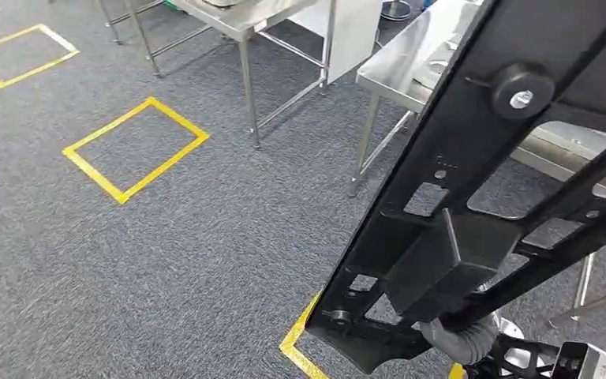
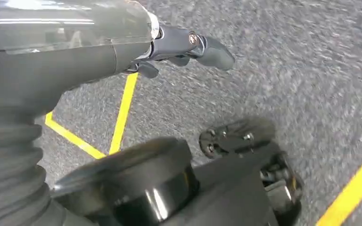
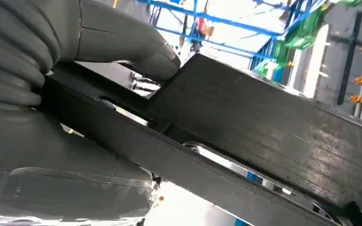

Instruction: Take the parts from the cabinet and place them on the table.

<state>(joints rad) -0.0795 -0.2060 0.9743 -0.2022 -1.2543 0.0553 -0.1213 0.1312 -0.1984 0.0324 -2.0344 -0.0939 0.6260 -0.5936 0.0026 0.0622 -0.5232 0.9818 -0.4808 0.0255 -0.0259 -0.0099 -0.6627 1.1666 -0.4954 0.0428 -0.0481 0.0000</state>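
Note:
A long black plastic part [image 1: 473, 158] with cut-outs and a round knob runs slantwise across the right of the head view, raised over the carpet. My right hand [image 1: 459, 338] grips it near its lower end, mostly hidden beneath it. In the right wrist view the thumb [image 3: 136, 49] presses on the part [image 3: 264, 122], which lies across the palm. A steel table [image 1: 410, 67] stands beyond the part at the upper right. My left hand [image 2: 188, 44] hangs over the carpet with its fingers stretched out and nothing in them.
A second steel table [image 1: 237, 20] with thin legs stands at the top centre. Yellow tape squares [image 1: 136, 148] mark the grey carpet at the left, and a tape corner [image 1: 296, 343] lies near my feet. Open carpet spreads to the left.

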